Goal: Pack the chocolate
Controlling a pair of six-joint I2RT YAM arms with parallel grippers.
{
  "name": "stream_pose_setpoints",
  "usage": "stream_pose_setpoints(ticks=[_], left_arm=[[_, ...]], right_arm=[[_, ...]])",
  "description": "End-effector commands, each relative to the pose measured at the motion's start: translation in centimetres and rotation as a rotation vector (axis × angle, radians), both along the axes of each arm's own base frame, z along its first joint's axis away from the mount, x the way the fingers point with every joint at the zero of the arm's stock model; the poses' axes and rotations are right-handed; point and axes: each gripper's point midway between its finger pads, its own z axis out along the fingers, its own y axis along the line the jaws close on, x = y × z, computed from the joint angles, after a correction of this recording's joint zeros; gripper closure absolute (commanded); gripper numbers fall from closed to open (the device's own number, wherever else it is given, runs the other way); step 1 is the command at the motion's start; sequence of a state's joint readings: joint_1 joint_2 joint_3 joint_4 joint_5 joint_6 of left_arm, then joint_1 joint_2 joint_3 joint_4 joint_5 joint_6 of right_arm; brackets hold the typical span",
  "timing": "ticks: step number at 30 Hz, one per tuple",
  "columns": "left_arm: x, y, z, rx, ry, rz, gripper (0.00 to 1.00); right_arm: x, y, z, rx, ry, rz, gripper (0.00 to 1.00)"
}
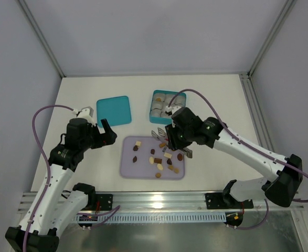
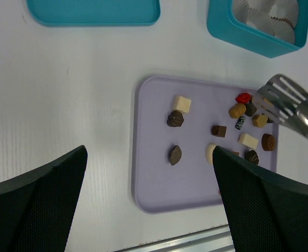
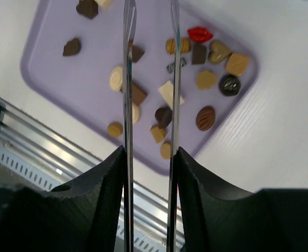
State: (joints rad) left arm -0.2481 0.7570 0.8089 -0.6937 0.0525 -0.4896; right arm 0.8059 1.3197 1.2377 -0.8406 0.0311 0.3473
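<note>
Several small chocolates (image 1: 151,160), dark brown, tan and cream, lie scattered on a lavender tray (image 1: 130,169). A red one (image 3: 200,34) sits near the tray's far right corner. My right gripper (image 1: 177,138) is shut on metal tongs (image 3: 128,79) whose two arms stand slightly apart with nothing seen between them. The tongs' slotted tips (image 2: 285,100) hover over the tray's far right chocolates (image 2: 258,119). My left gripper (image 2: 149,157) is open and empty, above the bare table left of the tray. The teal box (image 1: 154,95) holds grey-white paper cups.
A teal lid (image 1: 114,111) lies flat left of the box, behind the tray. An aluminium rail (image 1: 159,199) runs along the table's near edge, just below the tray. Grey walls and frame posts close in the back and sides.
</note>
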Motion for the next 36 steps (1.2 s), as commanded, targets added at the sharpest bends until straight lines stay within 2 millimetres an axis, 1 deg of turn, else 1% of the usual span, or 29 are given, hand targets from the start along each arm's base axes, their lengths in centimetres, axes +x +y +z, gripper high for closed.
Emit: stream_pose_setpoints(ticks=[1, 2, 4, 7, 13, 17, 18, 27, 30, 36], left_arm=[[0.2, 0.0, 0.4, 0.002, -0.019, 0.002, 0.0], [0.2, 0.0, 0.3, 0.0, -0.017, 0.002, 0.0], [0.2, -0.1, 0.3, -0.001, -0.015, -0.002, 0.0], [0.2, -0.1, 0.3, -0.001, -0.013, -0.002, 0.0], [0.2, -0.1, 0.4, 0.002, -0.019, -0.001, 0.0], [0.2, 0.0, 0.3, 0.004, -0.019, 0.003, 0.0], [0.2, 0.0, 0.3, 0.004, -0.019, 0.001, 0.0], [0.2, 0.0, 0.4, 0.005, -0.023, 0.004, 0.0], [0.1, 0.0, 0.4, 0.006, -0.023, 0.004, 0.0], [0.1, -0.1, 0.5, 0.005, -0.026, 0.001, 0.0]], right_arm=[[-2.1, 0.8, 0.3, 0.073, 0.002, -0.039, 0.56], [-2.7, 1.0, 0.3, 0.089, 0.003, -0.039, 0.56], [-4.0, 1.9, -0.3, 0.107, 0.028, -0.026, 0.56], [-5.0, 2.8, -0.8, 0.103, 0.043, -0.007, 0.56], [-5.5, 3.4, -2.1, 0.096, 0.072, -0.003, 0.56], [-5.8, 3.2, -2.9, 0.07, 0.079, -0.005, 0.57], [-5.9, 3.1, -3.1, 0.065, 0.082, -0.006, 0.59], [-6.3, 3.4, -4.0, 0.046, 0.102, 0.006, 0.6], [-6.3, 3.2, -4.6, 0.024, 0.107, 0.001, 0.6], [-6.0, 2.8, -4.7, 0.0, 0.094, -0.01, 0.6]])
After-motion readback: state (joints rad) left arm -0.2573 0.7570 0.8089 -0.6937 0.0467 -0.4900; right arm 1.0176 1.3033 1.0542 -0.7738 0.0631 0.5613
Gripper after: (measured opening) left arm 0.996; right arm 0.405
